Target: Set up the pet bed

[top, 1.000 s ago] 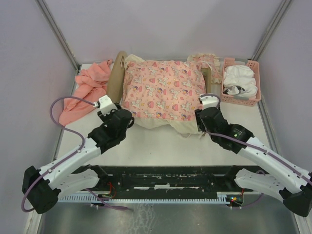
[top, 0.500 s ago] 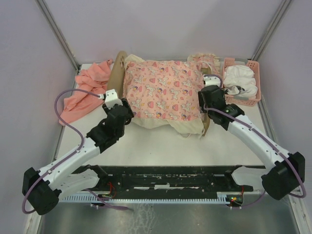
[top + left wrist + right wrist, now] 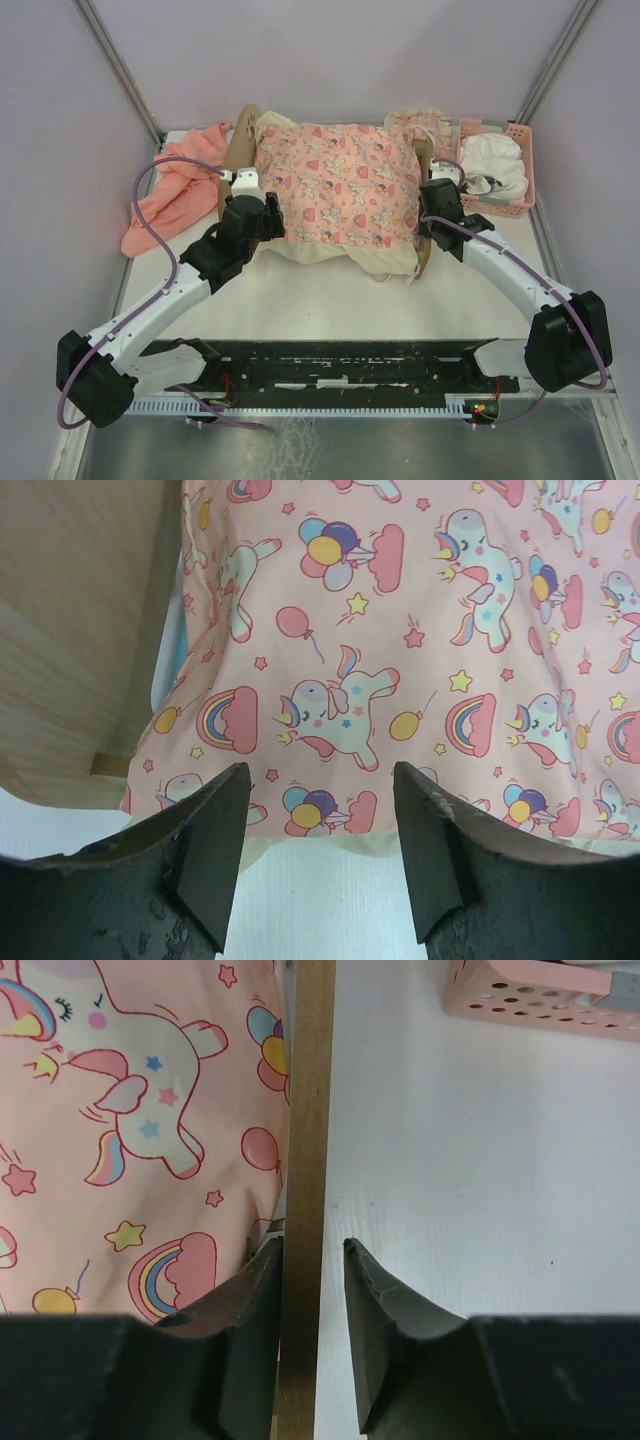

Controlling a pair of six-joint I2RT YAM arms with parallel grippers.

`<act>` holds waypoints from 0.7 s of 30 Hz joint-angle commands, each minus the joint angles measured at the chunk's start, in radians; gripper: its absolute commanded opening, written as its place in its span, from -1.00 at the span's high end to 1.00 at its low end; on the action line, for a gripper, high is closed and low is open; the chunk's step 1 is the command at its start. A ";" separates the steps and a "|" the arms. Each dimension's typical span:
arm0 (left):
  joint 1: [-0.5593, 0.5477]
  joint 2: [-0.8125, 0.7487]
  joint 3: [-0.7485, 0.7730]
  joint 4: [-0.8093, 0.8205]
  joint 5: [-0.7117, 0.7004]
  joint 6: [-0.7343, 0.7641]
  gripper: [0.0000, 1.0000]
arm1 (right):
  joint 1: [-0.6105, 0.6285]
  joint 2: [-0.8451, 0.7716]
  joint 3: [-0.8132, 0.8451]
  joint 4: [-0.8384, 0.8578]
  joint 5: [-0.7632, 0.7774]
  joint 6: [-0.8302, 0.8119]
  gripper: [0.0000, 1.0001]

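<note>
Pet bed [image 3: 238, 150] frame light wood, cushion [image 3: 335, 185] pink with unicorn, rainbow, balloon and star print over a cream underlayer, cloth [image 3: 175, 185] at 10 o'clock plain salmon-pink, perforated basket [image 3: 500, 207] at 2 o'clock pink holding white fabric [image 3: 492, 158], table [image 3: 330, 310] white.

The white table [image 3: 320, 290] carries its things along the far half, with the pet bed [image 3: 237, 168] in the middle, its light-wood frame standing on the surface and a pink unicorn-print cushion [image 3: 335, 185] filling it. A salmon-pink cloth [image 3: 175, 185] lies crumpled at the far left corner, just beside the headboard. A pink basket [image 3: 495, 208] holding white fabric [image 3: 492, 158] sits at the far right — and a frilly cream cloth [image 3: 420, 124] is bunched between it and the bed's far right end.
</note>
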 commanded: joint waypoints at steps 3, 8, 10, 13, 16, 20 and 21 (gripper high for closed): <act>0.002 -0.028 0.100 -0.058 0.031 0.132 -0.33 | -0.009 -0.046 -0.054 -0.036 0.031 0.094 0.43; 0.007 -0.033 0.204 -0.177 -0.166 0.234 -0.33 | -0.009 -0.144 -0.099 -0.093 0.078 0.185 0.60; 0.009 -0.046 0.242 -0.210 -0.187 0.250 -0.33 | -0.009 -0.176 -0.112 -0.134 0.121 0.222 0.64; 0.013 -0.068 0.265 -0.204 -0.203 0.264 -0.33 | -0.009 -0.228 -0.131 -0.187 0.125 0.276 0.69; 0.019 -0.077 0.257 -0.175 -0.197 0.272 -0.32 | -0.009 -0.299 -0.153 -0.239 0.101 0.339 0.68; 0.025 -0.064 0.218 -0.121 -0.139 0.292 -0.30 | -0.009 -0.428 -0.194 -0.259 0.042 0.395 0.61; 0.026 -0.060 0.204 -0.100 -0.134 0.302 -0.30 | -0.010 -0.452 -0.204 -0.258 0.008 0.406 0.58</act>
